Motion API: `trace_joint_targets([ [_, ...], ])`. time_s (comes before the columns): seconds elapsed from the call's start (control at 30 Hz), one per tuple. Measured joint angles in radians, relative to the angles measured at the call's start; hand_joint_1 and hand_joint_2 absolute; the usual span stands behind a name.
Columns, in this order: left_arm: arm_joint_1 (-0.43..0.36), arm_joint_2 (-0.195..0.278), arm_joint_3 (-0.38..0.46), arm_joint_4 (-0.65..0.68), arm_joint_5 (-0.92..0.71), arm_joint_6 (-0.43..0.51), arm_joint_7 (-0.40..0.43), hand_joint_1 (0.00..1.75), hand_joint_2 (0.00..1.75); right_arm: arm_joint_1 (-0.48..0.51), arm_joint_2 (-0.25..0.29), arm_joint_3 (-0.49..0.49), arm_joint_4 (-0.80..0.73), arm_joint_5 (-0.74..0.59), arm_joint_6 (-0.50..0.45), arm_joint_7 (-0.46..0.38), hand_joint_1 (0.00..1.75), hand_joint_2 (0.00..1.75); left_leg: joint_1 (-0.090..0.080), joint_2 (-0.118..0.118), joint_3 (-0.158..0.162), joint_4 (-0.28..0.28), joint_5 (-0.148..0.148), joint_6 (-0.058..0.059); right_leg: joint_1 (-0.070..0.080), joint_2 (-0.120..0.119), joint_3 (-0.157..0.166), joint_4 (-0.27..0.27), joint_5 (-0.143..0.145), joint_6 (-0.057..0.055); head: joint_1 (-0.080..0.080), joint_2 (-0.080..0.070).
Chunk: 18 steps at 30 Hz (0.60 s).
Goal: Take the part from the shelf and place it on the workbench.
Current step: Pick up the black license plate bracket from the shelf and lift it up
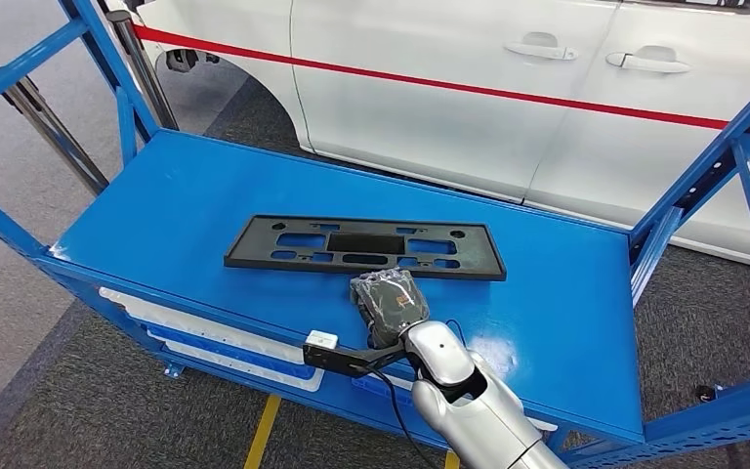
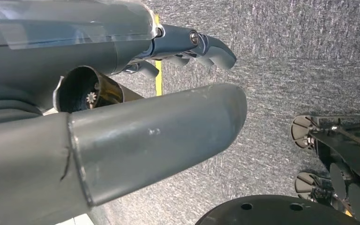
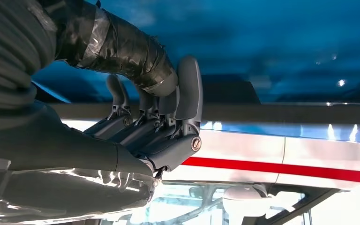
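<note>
A: The part (image 1: 364, 246), a flat black plate with cut-outs, was seen lying flat on the blue shelf (image 1: 195, 191), lengthwise across it, near the middle. The right hand (image 1: 387, 305) was placed at the part's near long edge, just about touching it.

B: Was a grip seen?

A: In the right wrist view the fingers (image 3: 189, 89) were held bent and side by side against a dark edge, with the thumb (image 3: 122, 51) lying across above them. Whether anything was pinched between them could not be told.

B: How should the step be done well?

A: It was judged that the thin edge should be clamped firmly between thumb and fingers before any lift, and the plate raised level, since a long flat piece held at one edge may be expected to tip or swing.

B: And what was hidden?

A: The contact point was covered by the hand itself. The left hand (image 2: 122, 136) was seen hanging over grey floor, its fingers (image 2: 215, 49) loosely extended, nothing held. No bench was identified.
</note>
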Motion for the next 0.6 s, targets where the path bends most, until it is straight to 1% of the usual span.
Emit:
trace_joint_targets([
  [0.13,0.0,0.001,0.0,0.003,0.0,0.001,0.0,0.0,0.0,-0.004,0.003,0.002,0.008,-0.002,0.0,-0.001,1.4,1.75,0.0,0.0,0.0,0.0,0.0,0.0,0.0,0.0,0.0,0.0,0.0,0.0,0.0,0.0],
  [0.17,0.0,0.002,0.0,0.004,0.0,0.001,0.0,0.0,0.0,-0.005,0.004,0.002,0.009,-0.002,-0.001,-0.001,1.37,1.75,0.0,0.0,0.0,0.0,0.0,0.0,0.0,0.0,0.0,0.0,0.0,0.0,0.0,0.0],
  [0.27,0.0,0.003,0.0,0.006,0.0,0.001,-0.001,0.0,0.0,-0.006,0.005,0.002,0.013,-0.002,-0.001,-0.001,1.43,1.75,0.0,0.0,0.0,0.0,0.0,0.0,0.0,0.0,0.0,0.0,0.0,0.0,0.0,0.0],
  [0.3,0.0,0.003,0.0,0.007,0.0,0.002,-0.001,0.0,0.0,-0.007,0.005,0.002,0.015,-0.002,-0.001,-0.001,1.11,1.75,0.0,0.0,0.0,0.0,0.0,0.0,0.0,0.0,0.0,0.0,0.0,0.0,0.0,0.0],
  [0.4,0.0,0.005,0.0,0.011,0.0,0.004,-0.002,0.0,0.0,-0.01,0.006,0.002,0.022,-0.004,-0.006,-0.001,0.0,1.75,0.0,0.0,0.0,0.0,0.0,0.0,0.001,0.0,0.0,0.0,0.0,0.0,0.0,0.0],
  [0.6,-0.002,0.012,-0.001,0.028,0.0,0.01,-0.003,0.0,0.0,-0.02,0.011,0.011,0.038,0.001,-0.018,-0.001,0.0,1.75,0.0,0.0,0.0,0.0,0.0,0.0,0.001,0.0,0.0,0.0,0.0,0.0,0.0,0.0],
])
